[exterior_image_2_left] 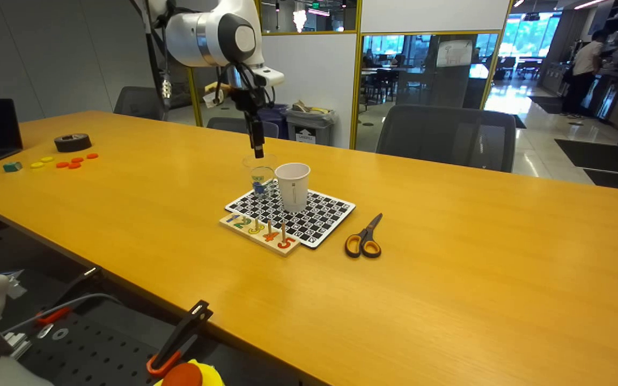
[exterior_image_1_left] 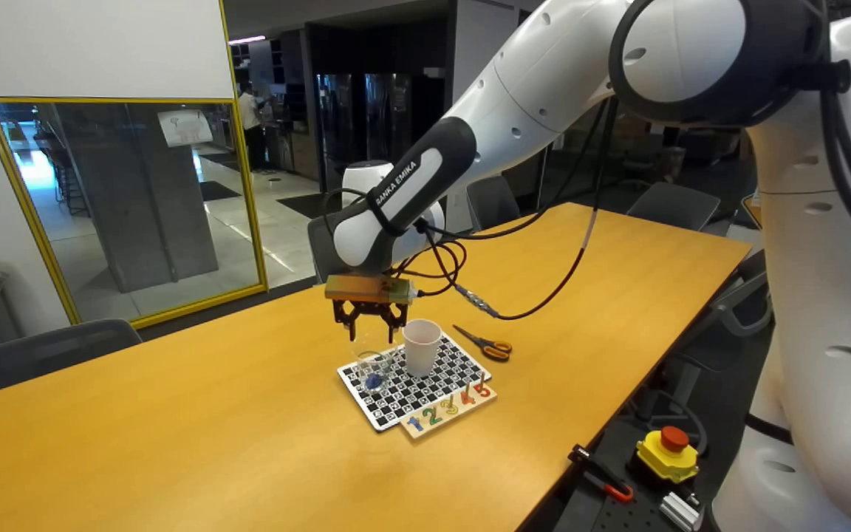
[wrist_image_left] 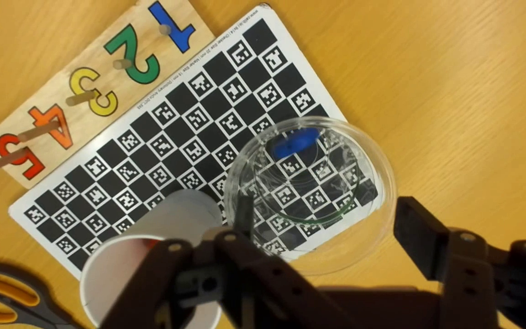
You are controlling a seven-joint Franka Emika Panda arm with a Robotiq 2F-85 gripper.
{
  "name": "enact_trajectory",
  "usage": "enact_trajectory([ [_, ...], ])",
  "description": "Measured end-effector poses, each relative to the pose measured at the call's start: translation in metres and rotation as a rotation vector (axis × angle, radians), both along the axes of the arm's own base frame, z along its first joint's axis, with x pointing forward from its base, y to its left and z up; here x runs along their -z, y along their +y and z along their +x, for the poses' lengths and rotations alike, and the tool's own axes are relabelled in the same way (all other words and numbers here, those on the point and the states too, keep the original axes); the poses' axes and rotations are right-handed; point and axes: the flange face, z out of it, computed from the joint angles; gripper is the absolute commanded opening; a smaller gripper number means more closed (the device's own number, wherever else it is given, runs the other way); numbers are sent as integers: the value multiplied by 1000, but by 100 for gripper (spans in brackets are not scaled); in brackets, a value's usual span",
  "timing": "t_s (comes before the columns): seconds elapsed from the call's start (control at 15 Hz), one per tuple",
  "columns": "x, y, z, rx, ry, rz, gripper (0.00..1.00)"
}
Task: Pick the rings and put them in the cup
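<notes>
Black two-finger gripper (wrist_image_left: 324, 214) closest, bottom of the wrist view: fingers well spread, nothing pinched between them. It hangs over the mouth of a clear round cup (wrist_image_left: 369, 144); tips look about rim height, contact can't be told. Small flat blue ring (wrist_image_left: 296, 142) shows inside the clear cup, near its wall, blurred; settled or not, unclear. Plain white round cup (exterior_image_2_left: 293, 190) stands upright just beside, both on the black-and-white checkered board (wrist_image_left: 162, 145). Small red patch (wrist_image_left: 151, 243) inside the white cup, mostly hidden; maybe a ring, can't confirm.

Other rings, in an exterior view: small flat red-orange discs (exterior_image_2_left: 74, 165) and small flat yellow discs (exterior_image_2_left: 37, 165), loose on the yellow-orange wooden table (exterior_image_2_left: 421, 295), well apart from both cups, near a black roll of tape (exterior_image_2_left: 72, 143).

Step reads as a drop-off; most of the job looks undone.

Failure modes. Wrong target: if white is the goal, blue sits in the wrong cup, and digging it out would likely topple the clear one. Rim snag: any sideways move with tips this low could hook the clear rim and spill the blue. Knock-on: cups so close that one tipping probably hits the other. Low exit over the wooden number strip (wrist_image_left: 96, 91): its upright pegs could catch a finger. Later picks: discs are thin, so tips may scrape wood or skid off; clustered ones may get shoved apart.
</notes>
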Motion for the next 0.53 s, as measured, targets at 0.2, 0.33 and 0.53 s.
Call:
enact_trajectory([
  [0.2,-12,-1,-13,-137,46,20,100],
  [0.33,-34,-9,-32,-241,78,57,100],
  [0.53,-75,-31,-71,-381,156,116,100],
])
